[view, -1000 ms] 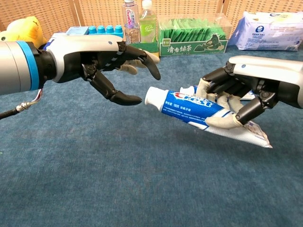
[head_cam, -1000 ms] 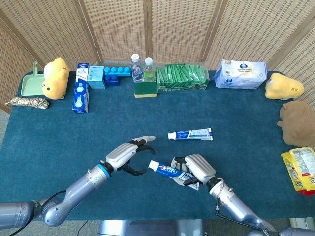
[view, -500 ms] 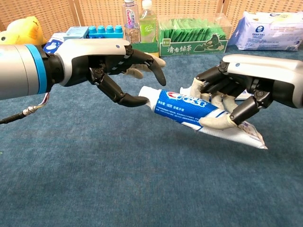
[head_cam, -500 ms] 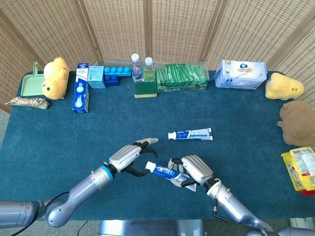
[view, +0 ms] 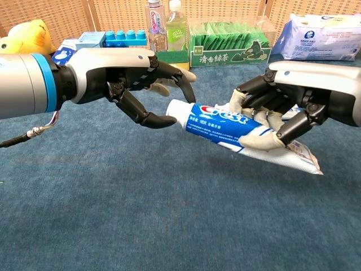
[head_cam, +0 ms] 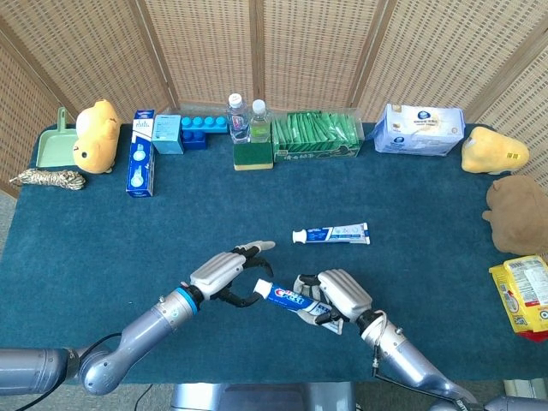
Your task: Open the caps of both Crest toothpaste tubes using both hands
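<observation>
A Crest toothpaste tube [view: 237, 127] is held off the table by the right hand [view: 293, 107], fingers wrapped around the tube's body, crimped tail sticking out past the hand toward lower right. The tube is tilted, its white cap [view: 176, 107] pointed left and slightly up. In the head view the same tube [head_cam: 291, 298] is seen above the blue tablecloth [head_cam: 103, 248] near the front edge, gripped by the right hand [head_cam: 338, 295].

The left hand [view: 135, 79] is positioned at the cap end, fingers spread and curved, nothing gripped. Thumb tip [view: 161, 120] is seen just below and left of the cap, upper fingers arched over it; actual contact with the cap cannot be told. In the head view the left hand [head_cam: 224, 274] is shown right beside the cap end.

The second toothpaste tube [head_cam: 330, 234] is lying flat on the cloth, behind the hands and apart from them, cap end to the left.

Along the back edge: a yellow plush toy [head_cam: 94, 135], a green dustpan [head_cam: 53, 145], a coil of rope [head_cam: 47, 179], a blue box [head_cam: 141, 164], blue blocks [head_cam: 204, 130], two bottles [head_cam: 247, 118], a green packet box [head_cam: 315, 137], a wipes pack [head_cam: 418, 130]. At right, a yellow plush [head_cam: 492, 151], a brown plush [head_cam: 517, 214] and a snack bag [head_cam: 524, 295] are seen.
</observation>
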Action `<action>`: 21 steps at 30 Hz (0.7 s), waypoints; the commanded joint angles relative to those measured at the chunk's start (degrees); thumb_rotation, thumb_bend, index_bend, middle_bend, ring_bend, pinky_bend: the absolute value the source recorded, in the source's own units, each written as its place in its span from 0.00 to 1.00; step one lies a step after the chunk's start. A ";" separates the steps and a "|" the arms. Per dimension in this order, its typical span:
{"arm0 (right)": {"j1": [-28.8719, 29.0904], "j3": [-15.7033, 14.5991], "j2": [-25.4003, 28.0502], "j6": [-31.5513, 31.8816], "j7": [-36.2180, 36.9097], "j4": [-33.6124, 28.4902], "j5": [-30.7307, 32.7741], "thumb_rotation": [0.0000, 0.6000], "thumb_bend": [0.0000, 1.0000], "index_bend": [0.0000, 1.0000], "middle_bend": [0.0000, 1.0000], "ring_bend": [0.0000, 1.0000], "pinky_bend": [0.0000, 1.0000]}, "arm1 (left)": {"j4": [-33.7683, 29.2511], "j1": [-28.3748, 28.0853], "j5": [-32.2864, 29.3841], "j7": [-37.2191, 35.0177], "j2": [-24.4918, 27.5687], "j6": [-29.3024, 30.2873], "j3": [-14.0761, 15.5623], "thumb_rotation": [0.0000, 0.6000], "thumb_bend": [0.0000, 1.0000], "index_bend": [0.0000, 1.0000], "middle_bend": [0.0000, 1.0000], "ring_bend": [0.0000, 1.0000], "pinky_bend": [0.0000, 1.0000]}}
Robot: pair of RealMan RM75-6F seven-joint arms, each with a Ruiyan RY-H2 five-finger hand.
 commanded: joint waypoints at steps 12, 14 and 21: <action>-0.17 -0.29 0.98 -0.27 3.00 -0.40 -1.08 1.00 0.51 0.90 0.69 0.63 0.74 | 0.37 -0.48 -0.20 -0.77 -0.14 0.07 -0.02 1.00 0.37 0.38 0.06 0.00 0.08; -0.25 -0.26 1.19 -0.20 3.66 -0.45 -1.25 1.00 0.51 0.90 0.69 0.63 0.74 | 0.44 -0.60 -0.25 -0.69 -0.17 0.03 0.06 1.00 0.38 0.39 0.07 0.00 0.08; -0.44 -0.46 2.19 -0.42 6.07 -0.77 -2.08 1.00 0.51 0.90 0.69 0.63 0.74 | 0.56 -0.97 -0.50 -1.18 -0.33 -0.05 -0.21 1.00 0.45 0.42 0.08 0.00 0.08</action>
